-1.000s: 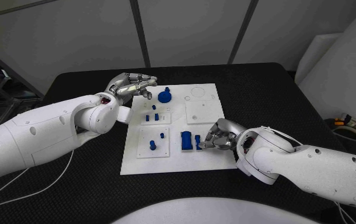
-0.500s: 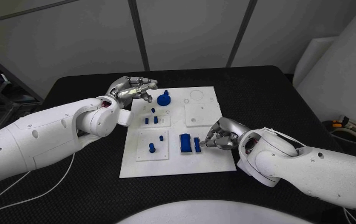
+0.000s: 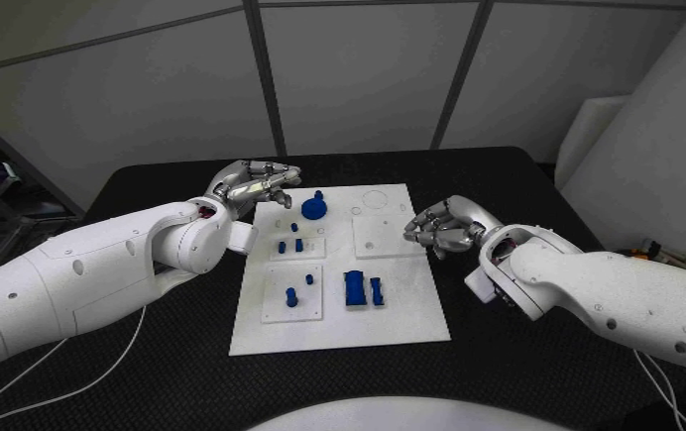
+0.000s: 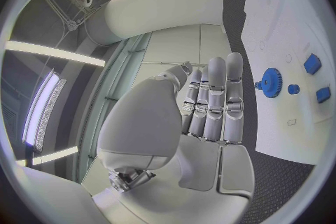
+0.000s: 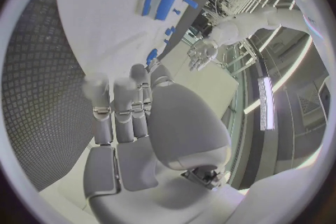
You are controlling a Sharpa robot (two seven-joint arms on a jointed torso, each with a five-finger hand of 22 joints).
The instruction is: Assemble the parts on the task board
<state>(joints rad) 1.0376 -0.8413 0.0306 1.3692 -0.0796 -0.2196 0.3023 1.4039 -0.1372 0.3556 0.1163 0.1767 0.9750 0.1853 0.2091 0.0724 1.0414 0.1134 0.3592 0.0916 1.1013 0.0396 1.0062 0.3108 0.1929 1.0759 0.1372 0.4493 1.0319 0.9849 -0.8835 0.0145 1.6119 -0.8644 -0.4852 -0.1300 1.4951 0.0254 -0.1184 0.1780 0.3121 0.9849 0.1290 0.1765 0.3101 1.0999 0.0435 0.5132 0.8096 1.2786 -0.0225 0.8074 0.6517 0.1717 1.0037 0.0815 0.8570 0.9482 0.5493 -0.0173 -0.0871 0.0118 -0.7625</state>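
While the white task board (image 3: 343,327) lies mid-table with black table (image 3: 501,168) margin on every side, blue parts (image 3: 358,287) dot its surface; left hand (image 3: 255,181) at its far-left corner and right hand (image 3: 440,226) at its right edge hold nothing, fingers loosely curled.

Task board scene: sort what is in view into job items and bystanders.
Job:
- task board
- blue gear
- two upright blue blocks
- small blue pegs
- left hand
- right hand

Bystanders:
- black table
- grey wall panels
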